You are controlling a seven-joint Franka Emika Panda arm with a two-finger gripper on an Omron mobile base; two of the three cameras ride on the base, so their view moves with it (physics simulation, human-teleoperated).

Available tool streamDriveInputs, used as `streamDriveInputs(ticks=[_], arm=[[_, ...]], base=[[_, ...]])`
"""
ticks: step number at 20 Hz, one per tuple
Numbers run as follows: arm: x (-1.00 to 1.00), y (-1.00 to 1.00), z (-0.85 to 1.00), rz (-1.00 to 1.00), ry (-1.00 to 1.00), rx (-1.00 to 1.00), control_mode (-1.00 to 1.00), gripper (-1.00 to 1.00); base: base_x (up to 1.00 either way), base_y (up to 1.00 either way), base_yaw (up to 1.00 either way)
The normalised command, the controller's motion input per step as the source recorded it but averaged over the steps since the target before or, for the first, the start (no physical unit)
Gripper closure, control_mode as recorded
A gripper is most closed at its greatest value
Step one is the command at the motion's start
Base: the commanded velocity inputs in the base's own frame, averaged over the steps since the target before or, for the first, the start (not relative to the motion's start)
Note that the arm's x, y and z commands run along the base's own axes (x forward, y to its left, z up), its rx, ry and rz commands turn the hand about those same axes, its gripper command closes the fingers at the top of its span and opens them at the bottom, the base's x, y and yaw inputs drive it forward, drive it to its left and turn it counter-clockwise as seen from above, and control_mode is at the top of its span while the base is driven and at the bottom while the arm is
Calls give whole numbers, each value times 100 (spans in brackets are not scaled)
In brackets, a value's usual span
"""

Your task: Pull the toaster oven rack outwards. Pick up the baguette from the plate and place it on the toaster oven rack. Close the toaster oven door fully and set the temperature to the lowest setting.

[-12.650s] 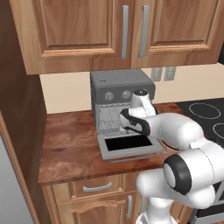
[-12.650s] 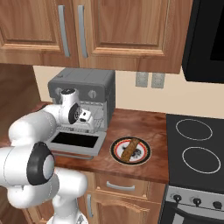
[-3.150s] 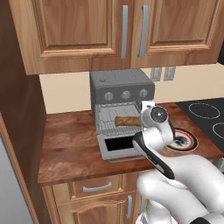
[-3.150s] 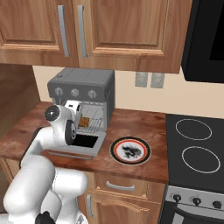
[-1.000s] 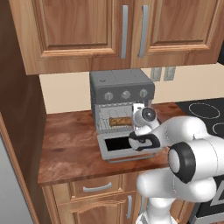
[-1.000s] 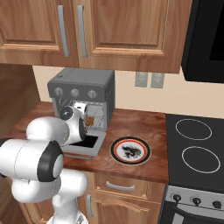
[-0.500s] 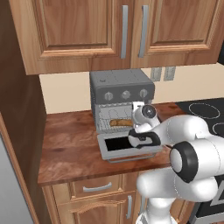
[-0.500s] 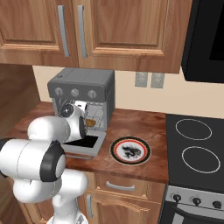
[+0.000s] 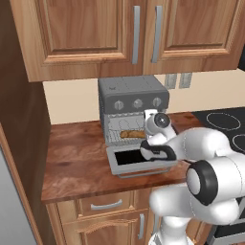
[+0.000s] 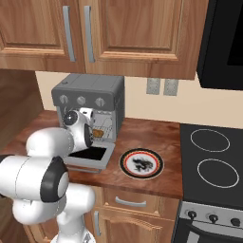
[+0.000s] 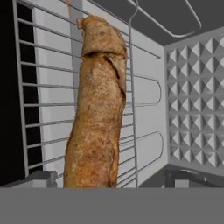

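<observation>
the baguette (image 11: 98, 113) is golden-brown with a speckled crust. the toaster oven (image 9: 132, 97) is grey with a darker knob panel; its rack (image 11: 35, 109) is silvery wire. the toaster oven door (image 9: 139, 160) is grey with black glass. the plate (image 10: 141, 163) has a dark and orange-red rim, a white centre and a dark pattern. the counter (image 9: 76, 158) is reddish-brown and mottled.

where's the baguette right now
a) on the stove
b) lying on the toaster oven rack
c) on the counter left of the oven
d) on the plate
b: the baguette lies on the wire toaster oven rack inside the oven, and the plate carries no bread.
</observation>
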Motion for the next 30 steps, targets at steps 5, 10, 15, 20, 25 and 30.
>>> streamDriveInputs(ticks=[5, 10, 15, 20, 25, 30], arm=[[-25, 2, 16, -4, 1, -1, -100, -100], [-41, 5, 54, -16, 10, 0, -100, -100], [-33, 16, 85, -25, 23, 1, -100, -100], [-3, 7, 93, -37, 33, 12, -100, -100], [-4, 11, 31, -48, 41, 30, -100, -100], [-52, 10, -13, -68, 18, 25, -100, -100]], base=[[0, 0, 0], [0, 0, 0], [0, 0, 0], [0, 0, 0], [0, 0, 0], [0, 0, 0]])
